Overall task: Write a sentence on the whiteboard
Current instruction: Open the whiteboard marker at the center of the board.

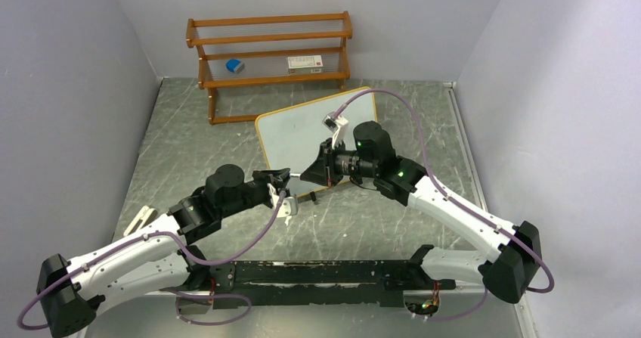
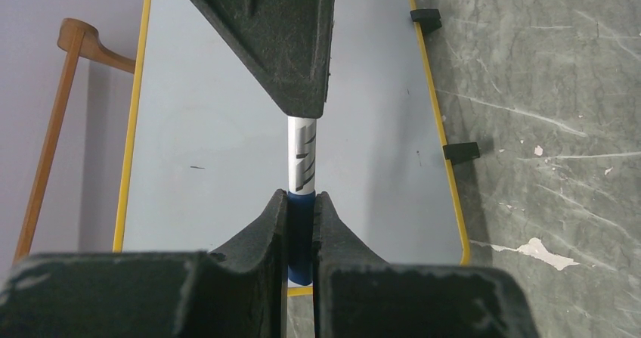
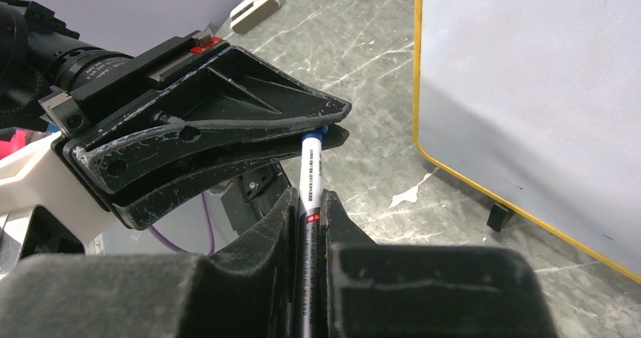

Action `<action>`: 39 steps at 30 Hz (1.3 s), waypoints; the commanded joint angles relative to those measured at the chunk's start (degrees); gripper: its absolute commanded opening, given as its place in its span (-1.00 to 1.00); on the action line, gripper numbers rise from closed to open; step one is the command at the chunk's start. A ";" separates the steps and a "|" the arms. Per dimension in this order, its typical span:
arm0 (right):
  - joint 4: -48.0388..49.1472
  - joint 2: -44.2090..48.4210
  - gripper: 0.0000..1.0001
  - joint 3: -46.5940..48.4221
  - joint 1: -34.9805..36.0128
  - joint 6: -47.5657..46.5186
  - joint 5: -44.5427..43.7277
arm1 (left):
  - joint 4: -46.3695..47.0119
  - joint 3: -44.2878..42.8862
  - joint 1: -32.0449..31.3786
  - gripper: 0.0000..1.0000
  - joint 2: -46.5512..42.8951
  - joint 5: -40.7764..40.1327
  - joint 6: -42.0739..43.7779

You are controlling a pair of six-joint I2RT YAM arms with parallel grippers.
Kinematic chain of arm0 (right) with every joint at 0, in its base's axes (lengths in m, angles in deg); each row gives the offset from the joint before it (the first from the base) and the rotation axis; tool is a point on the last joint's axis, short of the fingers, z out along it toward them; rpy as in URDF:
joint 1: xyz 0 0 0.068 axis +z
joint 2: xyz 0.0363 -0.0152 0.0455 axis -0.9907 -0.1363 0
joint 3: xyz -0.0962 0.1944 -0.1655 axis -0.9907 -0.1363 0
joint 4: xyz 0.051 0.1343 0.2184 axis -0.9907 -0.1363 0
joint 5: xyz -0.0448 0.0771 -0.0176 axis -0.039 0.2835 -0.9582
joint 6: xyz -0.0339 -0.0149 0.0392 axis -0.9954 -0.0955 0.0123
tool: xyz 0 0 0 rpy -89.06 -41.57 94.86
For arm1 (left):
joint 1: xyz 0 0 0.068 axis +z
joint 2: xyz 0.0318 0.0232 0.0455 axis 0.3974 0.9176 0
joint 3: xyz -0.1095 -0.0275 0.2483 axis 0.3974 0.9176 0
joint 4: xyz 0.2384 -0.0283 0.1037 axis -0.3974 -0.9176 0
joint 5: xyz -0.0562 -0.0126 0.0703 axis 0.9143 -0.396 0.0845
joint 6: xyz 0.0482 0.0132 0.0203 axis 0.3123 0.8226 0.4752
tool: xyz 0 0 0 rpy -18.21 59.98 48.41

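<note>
Whiteboard (image 1: 296,135) on table (image 1: 189,149) beyond arms, face blank; no sentence showing yet.

Left gripper (image 2: 301,202) clenched on marker (image 2: 301,153) at blue end (image 2: 301,236). Right gripper (image 3: 308,202) clenched on barrel, just off board's near edge.

Risks: crooked pull jams blue end, likely cap; barrel slides through pads; marker drops onto board.

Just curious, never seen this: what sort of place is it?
Probably a robot test booth: plain grey walls box in a grey marbled table, with two white-and-black arms bolted at its near edge.
</note>
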 commanded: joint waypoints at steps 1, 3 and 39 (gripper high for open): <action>0.32 1.15 -0.95 -0.81 0.58 0.26 2.19 | 1.35 -1.14 -0.01 -0.90 0.17 -1.59 -0.60; -0.10 1.42 -1.00 -0.63 0.57 -0.07 1.96 | 0.90 -1.04 0.00 -0.90 0.25 -2.30 -0.51; -2.68 18.64 -1.00 -5.22 -0.03 -5.55 -17.90 | -4.31 -0.55 0.76 -0.90 1.48 -6.49 -2.34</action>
